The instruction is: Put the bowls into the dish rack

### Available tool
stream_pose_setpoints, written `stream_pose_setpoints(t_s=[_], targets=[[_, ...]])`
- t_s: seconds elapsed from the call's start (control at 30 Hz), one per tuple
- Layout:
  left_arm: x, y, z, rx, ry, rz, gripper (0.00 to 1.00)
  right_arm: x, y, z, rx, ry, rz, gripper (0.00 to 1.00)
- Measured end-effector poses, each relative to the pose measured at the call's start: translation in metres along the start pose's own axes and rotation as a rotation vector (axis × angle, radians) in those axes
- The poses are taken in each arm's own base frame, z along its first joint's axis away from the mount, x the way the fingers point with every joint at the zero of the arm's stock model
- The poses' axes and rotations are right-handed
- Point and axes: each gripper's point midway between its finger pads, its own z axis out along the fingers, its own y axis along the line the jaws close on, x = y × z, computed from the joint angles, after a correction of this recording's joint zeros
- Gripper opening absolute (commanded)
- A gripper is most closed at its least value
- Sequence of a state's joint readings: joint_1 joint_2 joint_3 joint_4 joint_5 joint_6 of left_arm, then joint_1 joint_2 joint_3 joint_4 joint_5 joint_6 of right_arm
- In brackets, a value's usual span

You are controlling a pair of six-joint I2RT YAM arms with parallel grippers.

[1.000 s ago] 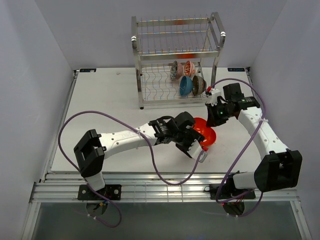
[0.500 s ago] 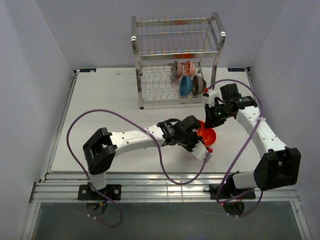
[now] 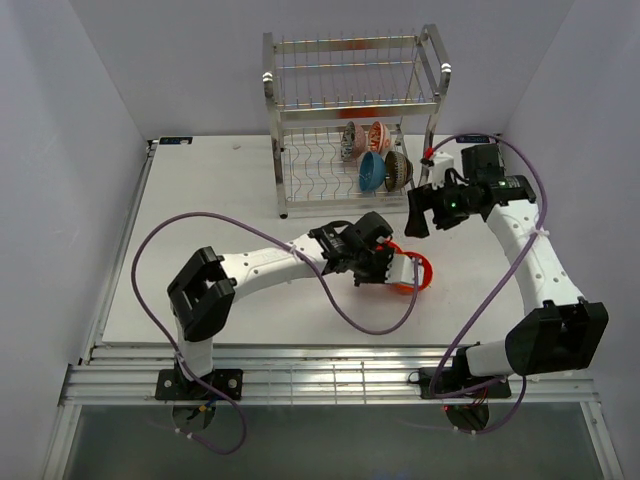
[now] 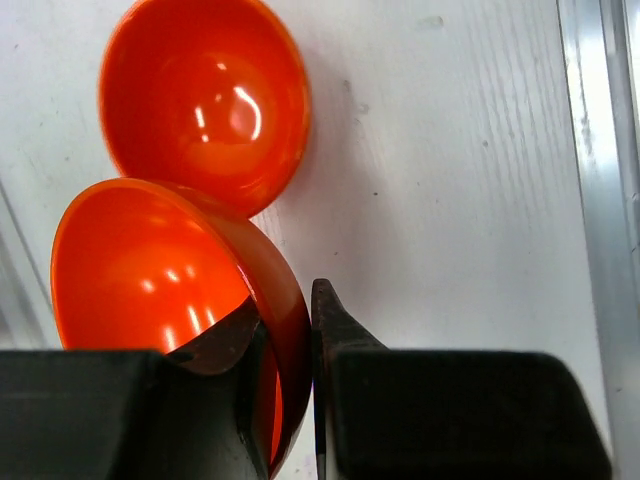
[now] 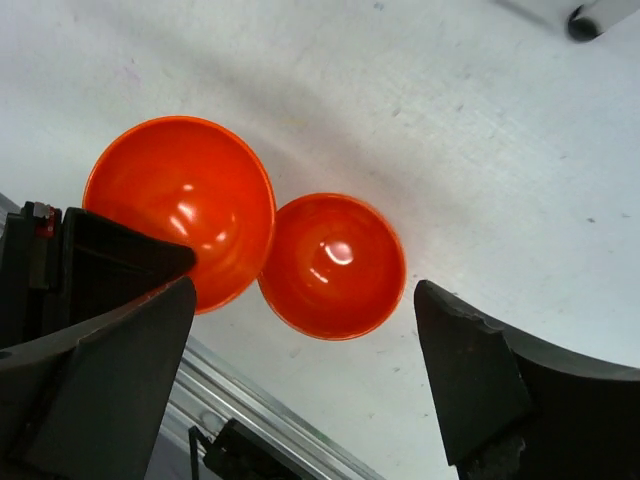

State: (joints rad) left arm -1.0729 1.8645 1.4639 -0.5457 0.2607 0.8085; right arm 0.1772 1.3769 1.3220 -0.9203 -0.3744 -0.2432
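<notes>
Two plain orange-red bowls are at the table's front right. My left gripper (image 4: 290, 310) is shut on the rim of one orange bowl (image 4: 150, 270), one finger inside and one outside; it is tilted on edge (image 3: 408, 268). The second orange bowl (image 4: 205, 100) rests open side up on the table just beside it (image 5: 335, 265). My right gripper (image 5: 305, 300) hangs open above both with nothing in it, and in the top view it (image 3: 418, 215) is to the rack's right. The dish rack (image 3: 350, 100) stands at the back. Its lower tier holds a patterned bowl (image 3: 378, 135), a blue bowl (image 3: 372, 172) and a brown bowl (image 3: 397, 170) on edge.
The left arm's purple cable (image 3: 330, 300) loops over the table in front of the bowls. A metal rail (image 3: 320, 355) runs along the table's near edge. White walls close in both sides.
My right gripper has opened and pulled up and back toward the rack's right side. My left gripper has closed on the orange bowl's rim and tilted it up.
</notes>
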Motion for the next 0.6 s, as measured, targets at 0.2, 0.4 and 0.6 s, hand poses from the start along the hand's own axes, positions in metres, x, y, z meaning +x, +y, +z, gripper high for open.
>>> stream_pose_setpoints(t_s=[0.2,0.4,0.6], targets=[[-0.007,0.047,-0.028,-0.051,-0.18,-0.371,0.0,-0.045,-0.047,-0.053,0.061,-0.195,0.061,0.9],[0.008,0.135,-0.077,-0.208,-0.435,-0.773,0.0,-0.047,-0.072,-0.077,0.073,-0.258,0.133,0.9],[0.007,0.194,-0.1,-0.407,-0.606,-0.954,0.0,-0.044,-0.062,-0.075,0.022,-0.245,0.152,0.9]])
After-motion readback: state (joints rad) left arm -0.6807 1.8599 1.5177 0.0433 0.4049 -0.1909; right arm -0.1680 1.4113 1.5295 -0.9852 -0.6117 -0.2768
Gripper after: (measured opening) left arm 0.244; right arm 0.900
